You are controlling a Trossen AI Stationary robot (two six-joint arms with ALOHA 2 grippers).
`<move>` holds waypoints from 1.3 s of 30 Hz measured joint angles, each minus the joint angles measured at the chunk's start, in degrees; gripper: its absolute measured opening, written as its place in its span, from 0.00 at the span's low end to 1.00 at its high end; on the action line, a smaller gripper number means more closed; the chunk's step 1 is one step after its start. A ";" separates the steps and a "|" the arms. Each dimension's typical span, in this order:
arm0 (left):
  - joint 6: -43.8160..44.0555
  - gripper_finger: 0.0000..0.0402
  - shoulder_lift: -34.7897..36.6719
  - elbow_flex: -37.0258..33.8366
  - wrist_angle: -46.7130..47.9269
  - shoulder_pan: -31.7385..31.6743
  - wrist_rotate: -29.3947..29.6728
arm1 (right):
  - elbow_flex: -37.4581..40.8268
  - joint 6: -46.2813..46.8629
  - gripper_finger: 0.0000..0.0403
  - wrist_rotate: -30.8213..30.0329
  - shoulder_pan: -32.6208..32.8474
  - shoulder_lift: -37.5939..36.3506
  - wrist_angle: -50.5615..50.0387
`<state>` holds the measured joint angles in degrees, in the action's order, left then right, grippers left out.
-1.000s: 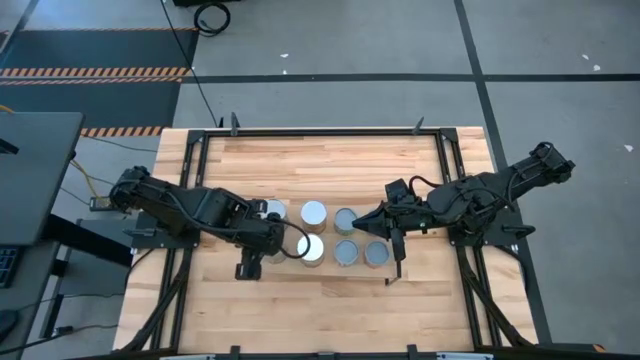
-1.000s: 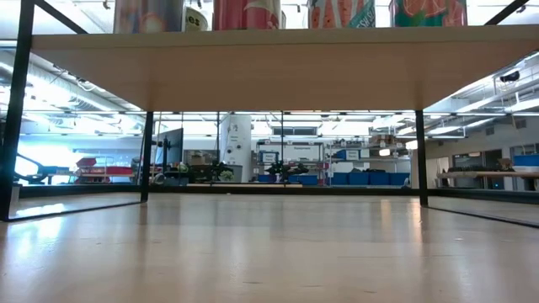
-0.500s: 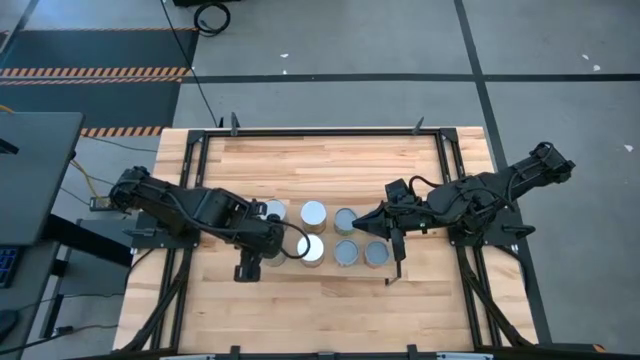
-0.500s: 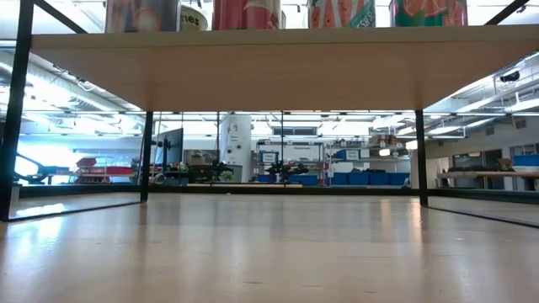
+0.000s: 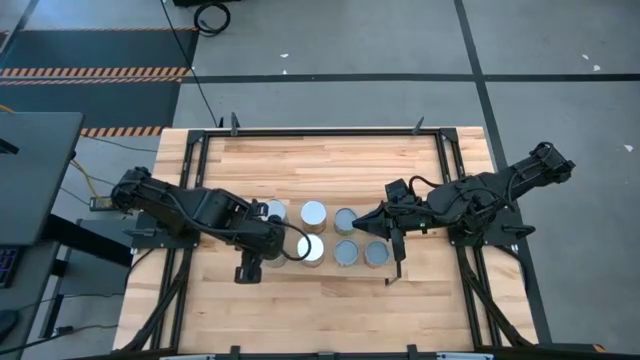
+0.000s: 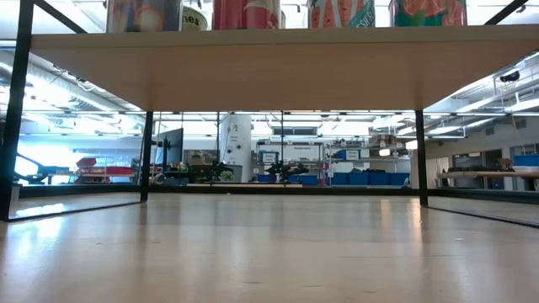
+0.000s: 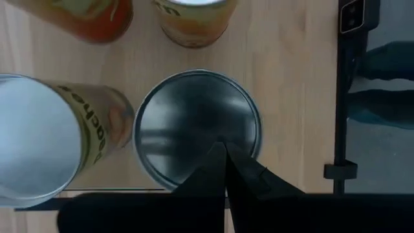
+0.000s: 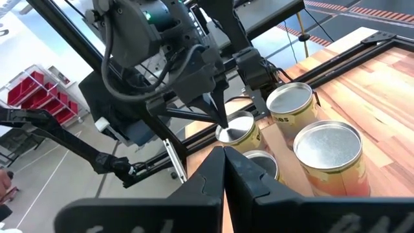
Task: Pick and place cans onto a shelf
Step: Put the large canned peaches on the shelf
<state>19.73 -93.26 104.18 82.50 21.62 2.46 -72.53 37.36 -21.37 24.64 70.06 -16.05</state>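
Observation:
Several tin cans with silvery lids stand upright in two rows on the low wooden shelf (image 5: 330,270). The low view shows the shelf's underside (image 6: 269,71) with the bases of the cans (image 6: 246,13) above it. My left gripper (image 5: 273,247) is shut and points down onto the near-left can (image 7: 194,123), whose base shows in the low view (image 6: 143,15). My right gripper (image 5: 362,227) is shut and empty. It hovers over the shelf's right half among the cans (image 5: 346,219). Its wrist view shows the cans (image 8: 326,152) and my left gripper (image 8: 223,120). My left gripper rests its shut fingertips (image 7: 225,154) on the lid (image 7: 213,133) of the near-left can, a little off the lid's middle. The fingers come from above and point down. The can stands upright on the shelf.
A can with an orange label (image 7: 45,142) stands close beside the pressed can. The shelf's black end frames (image 5: 245,270) (image 5: 394,272) stand at its short ends. The tabletop (image 5: 320,160) is bordered by black rails (image 5: 330,132). Bare wood lies far and near of the shelf.
The near-left can under my left gripper has slid a little toward the table's left edge and stays upright on the shelf. Both grippers stay shut. My right arm has kept still.

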 joint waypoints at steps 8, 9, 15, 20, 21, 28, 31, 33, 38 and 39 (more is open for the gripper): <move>0.30 0.02 0.14 1.16 1.93 -0.08 0.24 | 0.00 -0.02 0.03 0.04 -0.02 0.00 -0.04; 0.62 0.02 0.14 1.16 1.76 -0.07 0.39 | 0.00 -0.02 0.03 0.04 0.00 0.00 -0.17; 0.17 0.02 -0.75 -0.49 -0.27 -0.08 2.95 | 0.00 0.00 0.03 0.15 0.00 0.00 -1.16; 0.50 0.02 -0.46 -1.20 0.67 -0.26 2.98 | 0.00 0.05 0.03 0.39 0.42 0.02 -1.25; 0.56 0.02 -0.38 -1.20 0.99 -0.25 2.95 | 0.00 0.05 0.03 0.42 0.54 0.02 -1.27; 0.63 0.02 -0.26 -1.18 3.10 -0.29 2.99 | 0.00 0.18 0.03 0.42 0.79 0.01 -1.31; 0.59 0.02 -0.28 -1.21 2.94 -0.30 2.97 | 0.00 0.18 0.03 0.42 0.79 0.02 -1.31; 0.57 0.02 -0.28 -1.22 2.93 -0.30 2.97 | 0.00 0.18 0.03 0.42 0.79 0.02 -1.31; 0.47 0.02 -0.49 -0.27 3.24 -0.34 2.99 | 0.00 0.14 0.03 0.42 0.79 0.02 -1.27; 0.33 0.02 -0.50 -0.09 3.35 -0.34 2.99 | 0.00 0.14 0.03 0.43 0.79 0.02 -1.27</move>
<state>20.06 -93.76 104.10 85.85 21.28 5.45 -72.53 37.50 -20.94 25.43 70.08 -17.32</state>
